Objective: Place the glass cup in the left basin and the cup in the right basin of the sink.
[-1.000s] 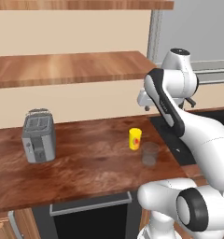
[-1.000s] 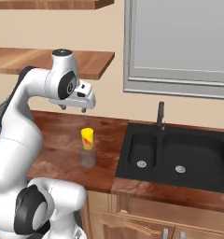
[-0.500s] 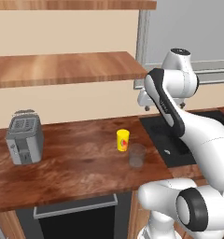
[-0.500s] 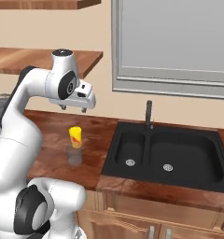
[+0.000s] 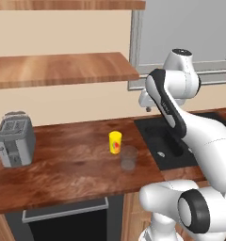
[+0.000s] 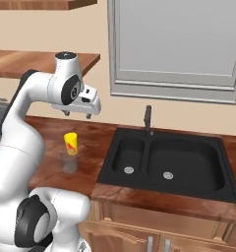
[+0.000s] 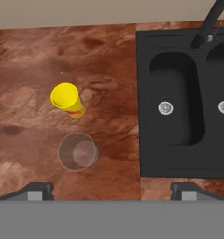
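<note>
Hand view, looking straight down on the wooden counter [image 7: 109,60]: the glass cup [image 7: 77,151] stands upright and empty, with the yellow cup [image 7: 67,99] just beside it, the two close but apart; both sit to the left of the black sink [image 7: 144,70], whose narrower left basin [image 7: 174,98] lies nearest them and whose right basin [image 7: 222,84] runs off the frame edge, each with a round metal drain. In the right base view the gripper [image 6: 76,113] hangs high above the counter, slightly to the right of the cups and well apart from them, its jaws spread wide and holding nothing. A toaster [image 5: 14,140] stands far off along the counter in the left base view. Neither cup has been moved, so the task appears to be at its opening step, the approach to the first cup. The next move likely calls for lowering the spread fingers squarely over the glass cup without knocking the yellow cup beside it.
</note>
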Controlling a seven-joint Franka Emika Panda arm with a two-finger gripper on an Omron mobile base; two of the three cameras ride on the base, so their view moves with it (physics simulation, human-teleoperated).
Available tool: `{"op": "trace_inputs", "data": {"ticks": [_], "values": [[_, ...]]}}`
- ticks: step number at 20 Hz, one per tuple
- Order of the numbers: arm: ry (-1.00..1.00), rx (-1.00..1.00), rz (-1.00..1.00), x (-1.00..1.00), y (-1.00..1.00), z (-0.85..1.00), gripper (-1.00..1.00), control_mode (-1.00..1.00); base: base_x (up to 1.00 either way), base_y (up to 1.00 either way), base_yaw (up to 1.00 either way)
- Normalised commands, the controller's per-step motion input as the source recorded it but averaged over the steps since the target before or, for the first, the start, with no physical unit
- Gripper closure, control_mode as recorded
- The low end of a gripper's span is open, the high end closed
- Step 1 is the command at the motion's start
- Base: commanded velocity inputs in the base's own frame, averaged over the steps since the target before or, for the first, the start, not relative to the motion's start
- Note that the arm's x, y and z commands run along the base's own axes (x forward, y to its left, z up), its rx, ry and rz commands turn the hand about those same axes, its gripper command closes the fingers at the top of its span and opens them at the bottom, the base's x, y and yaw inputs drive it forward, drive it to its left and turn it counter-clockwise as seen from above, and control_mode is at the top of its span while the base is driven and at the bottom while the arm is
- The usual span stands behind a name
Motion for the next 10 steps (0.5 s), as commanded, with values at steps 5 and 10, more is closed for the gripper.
{"op": "trace_inputs", "data": {"ticks": [5, 10], "values": [[0.00, 0.00, 0.00, 0.00, 0.00, 0.00, -1.00, 1.00, 0.00, -0.36, 0.00], [0.00, 0.00, 0.00, 0.00, 0.00, 0.00, -1.00, 1.00, 0.00, -0.34, 0.00]]}}
